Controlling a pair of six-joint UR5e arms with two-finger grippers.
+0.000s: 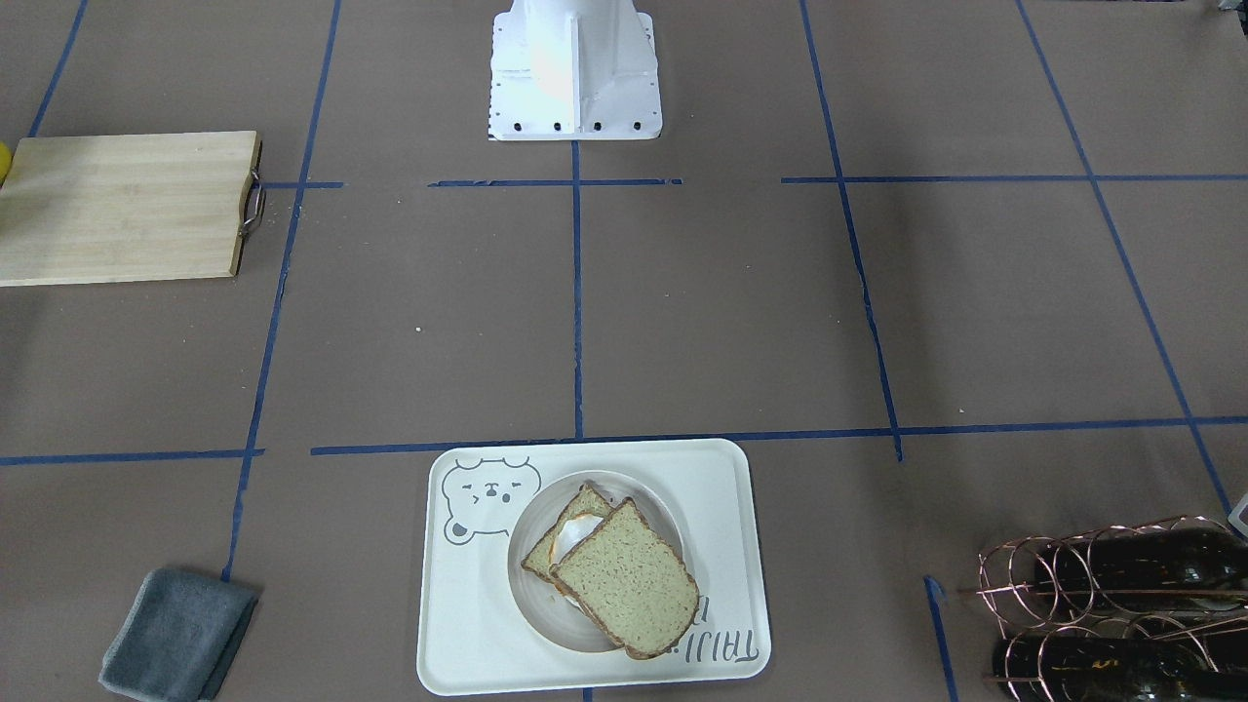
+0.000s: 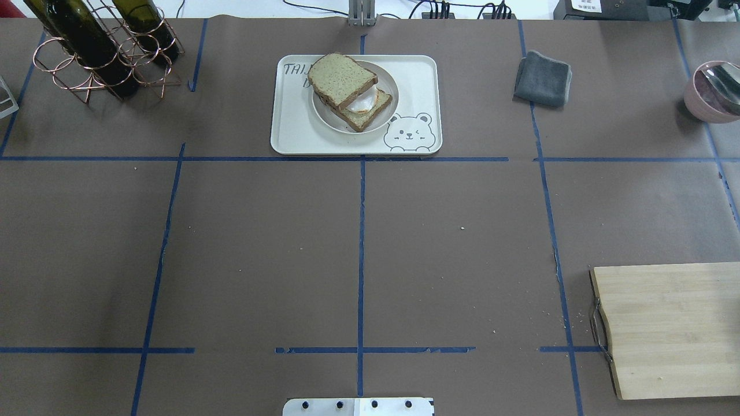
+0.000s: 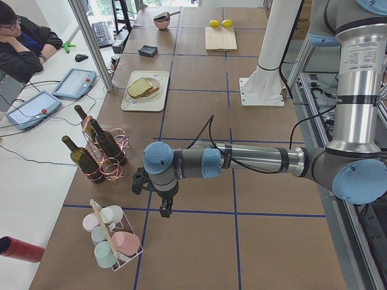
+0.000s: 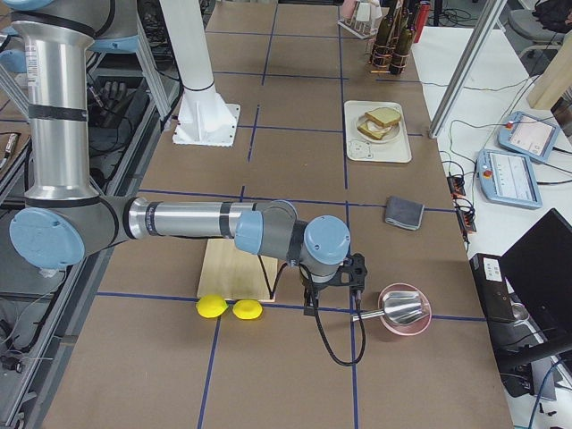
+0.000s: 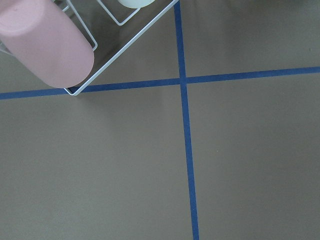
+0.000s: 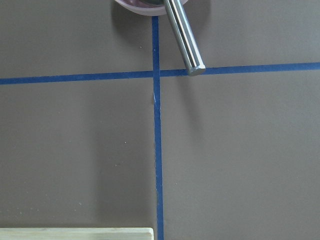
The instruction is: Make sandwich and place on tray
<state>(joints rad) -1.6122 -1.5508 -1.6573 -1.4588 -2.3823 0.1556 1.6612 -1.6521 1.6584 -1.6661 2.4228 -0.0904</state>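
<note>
1. The sandwich [image 2: 342,78] was on the plate [image 2: 393,92], and the plate sat inside the tray [image 2: 416,72] at the far middle of the table, so the task's thing was right where it belonged.
2. It was 2 bread slices with the egg [image 2: 362,103] peeking out between them. The top slice was skewed toward the lettering end and overhung the plate's rim. My guess is it was just set down, not squared up.
3. The left gripper [image 3: 164,208] hung over bare table beside the cup rack [image 5: 125,46] at the table's left end, well apart from the tray. Only the side view showed it, and its jaws were released.
4. Same deal with the right gripper [image 4: 310,302] at the other end, just beside the bowl [image 2: 702,107] and near the board [image 2: 670,329]. Again, its jaws were open.
5. My read: both arms were parked out wide to keep clear of the tray, and the job looked done. The 1 risk I'd flag is that skewed top slice sliding off if anything bumped the tray.
</note>
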